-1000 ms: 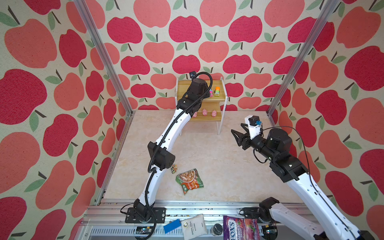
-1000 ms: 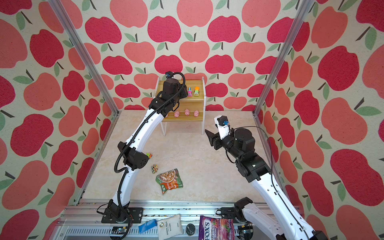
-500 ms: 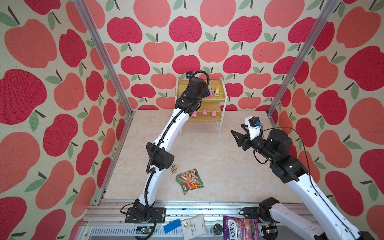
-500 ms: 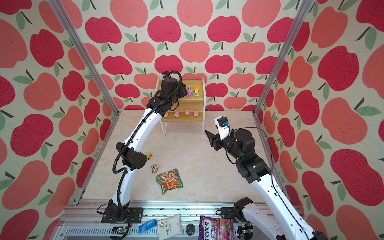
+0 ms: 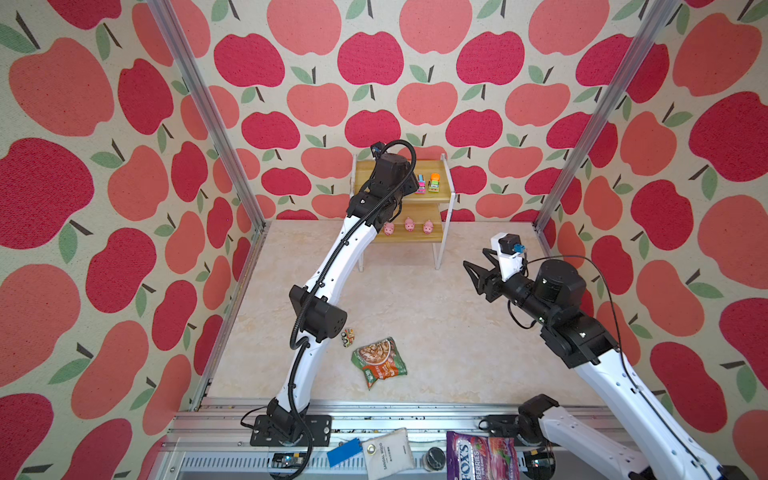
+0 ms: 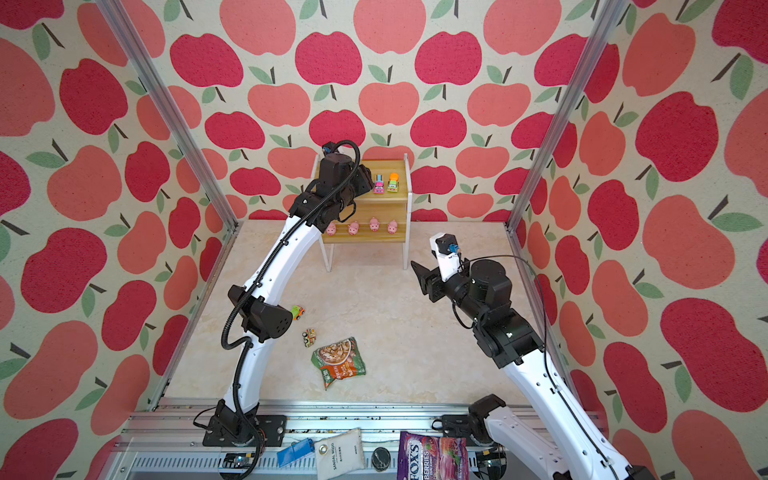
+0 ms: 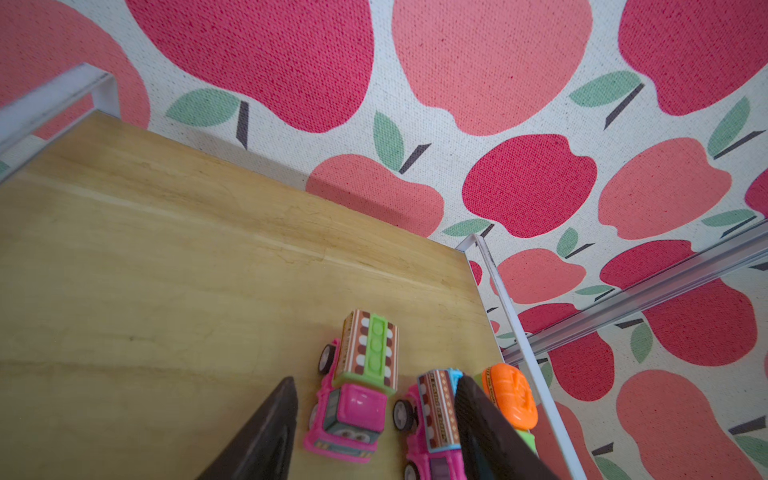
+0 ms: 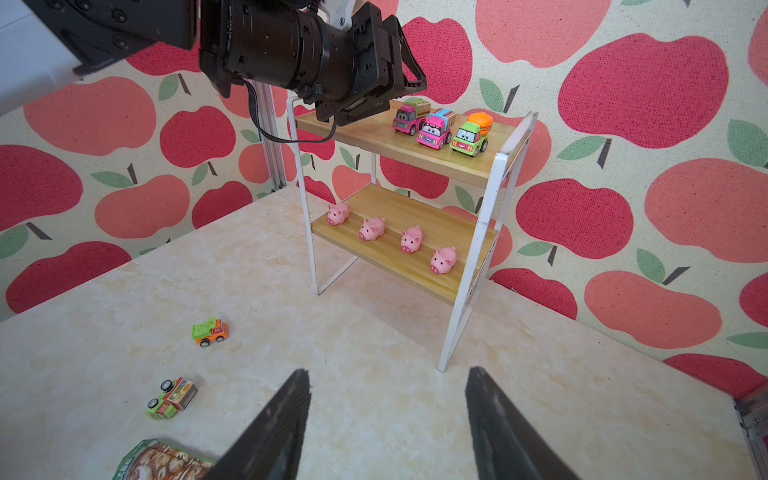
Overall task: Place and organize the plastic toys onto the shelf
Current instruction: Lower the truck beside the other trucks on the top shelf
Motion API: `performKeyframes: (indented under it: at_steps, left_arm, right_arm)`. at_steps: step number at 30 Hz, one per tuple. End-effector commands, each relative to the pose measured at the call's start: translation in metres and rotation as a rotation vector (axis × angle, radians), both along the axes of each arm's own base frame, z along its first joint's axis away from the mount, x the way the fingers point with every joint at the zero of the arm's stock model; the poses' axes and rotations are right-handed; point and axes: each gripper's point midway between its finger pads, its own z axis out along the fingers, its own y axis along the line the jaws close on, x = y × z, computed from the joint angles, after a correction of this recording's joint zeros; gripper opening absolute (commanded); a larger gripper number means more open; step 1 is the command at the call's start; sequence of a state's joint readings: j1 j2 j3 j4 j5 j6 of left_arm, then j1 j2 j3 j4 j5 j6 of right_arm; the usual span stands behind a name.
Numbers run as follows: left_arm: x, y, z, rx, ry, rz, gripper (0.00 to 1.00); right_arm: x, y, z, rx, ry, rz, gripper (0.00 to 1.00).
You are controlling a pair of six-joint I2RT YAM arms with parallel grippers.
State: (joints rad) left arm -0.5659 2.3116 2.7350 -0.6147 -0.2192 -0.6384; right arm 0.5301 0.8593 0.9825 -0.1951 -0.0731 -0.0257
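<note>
**Ana:** Where did the toys stand?

**Ben:** Four pink pigs [image 8: 372, 229] stood in a row along the lower board of the shelf [image 8: 494, 199], snouts to the front. Three trucks [image 8: 436, 128] sat side by side on the upper board, toward the end nearer the right arm.

**Ana:** And the others?

**Ben:** Two were down on the table [image 8: 374, 332], well apart from the shelf. A green-and-orange truck [image 8: 210, 331] stood on its wheels. A green truck [image 8: 171, 398] lay tipped on its side, near the snack packet [image 8: 162, 461].

**Ana:** What about the left gripper [image 7: 376, 382]?

**Ben:** It was over the upper board with its jaws apart, the green-backed pink truck [image 7: 353, 395] standing between the fingers. A gap showed between that truck and one finger, so it wasn't clamped. The other finger hid part of the next truck.

**Ana:** And the right gripper [image 8: 387, 374]?

**Ben:** It hung over bare table in front of the shelf, jaws spread wide, nothing between them.
</note>
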Motion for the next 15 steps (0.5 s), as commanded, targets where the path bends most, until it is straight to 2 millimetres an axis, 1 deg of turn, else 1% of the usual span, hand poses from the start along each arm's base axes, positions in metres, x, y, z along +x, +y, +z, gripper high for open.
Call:
performKeyframes:
  at_steps: [1, 7, 12, 15]
  left_arm:
    - [-0.009, 0.012, 0.011, -0.036, 0.024, 0.003, 0.63]
    - [-0.004, 0.02, 0.003, -0.061, 0.058, 0.023, 0.63]
    - [-0.002, 0.018, -0.005, -0.093, 0.085, 0.005, 0.63]
    - [-0.001, 0.017, -0.006, -0.112, 0.096, -0.006, 0.63]
  right_arm:
    - [-0.004, 0.001, 0.003, 0.025, -0.005, 0.012, 0.63]
    - [-0.004, 0.001, 0.001, 0.022, -0.007, 0.009, 0.63]
    - [-0.004, 0.0, 0.0, 0.019, -0.007, 0.003, 0.63]
    - [-0.003, -0.001, -0.001, 0.018, -0.009, 0.001, 0.63]
